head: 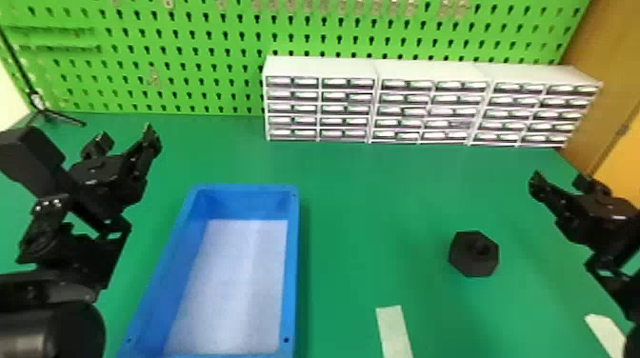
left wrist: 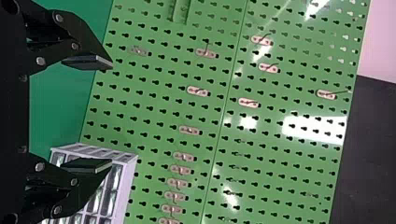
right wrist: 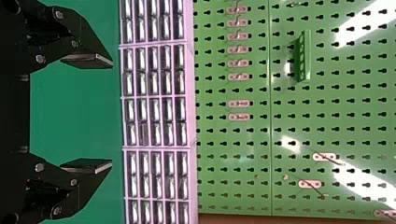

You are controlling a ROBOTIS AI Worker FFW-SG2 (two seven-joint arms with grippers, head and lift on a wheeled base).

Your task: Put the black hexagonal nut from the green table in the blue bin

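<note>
The black hexagonal nut [head: 464, 262] lies on the right part of the green table [head: 362, 204]. To its left stands the blue bin [head: 293, 266], with a whitish floor and nothing in it. My left gripper [head: 125, 138] is up left of the bin, apart from it; in the left wrist view the same gripper [left wrist: 112, 115] is open and holds nothing. My right gripper [head: 559, 178], to the right of the nut and farther back, is also open; in the right wrist view, a wide gap separates the fingertips of this gripper [right wrist: 112, 116].
White drawer cabinets [head: 428, 71] line the table's back edge before a green pegboard [head: 190, 57]. A pale strip [head: 394, 331] lies between bin and nut near the front, another [head: 607, 333] at the front right. A black stand [head: 52, 114] is at back left.
</note>
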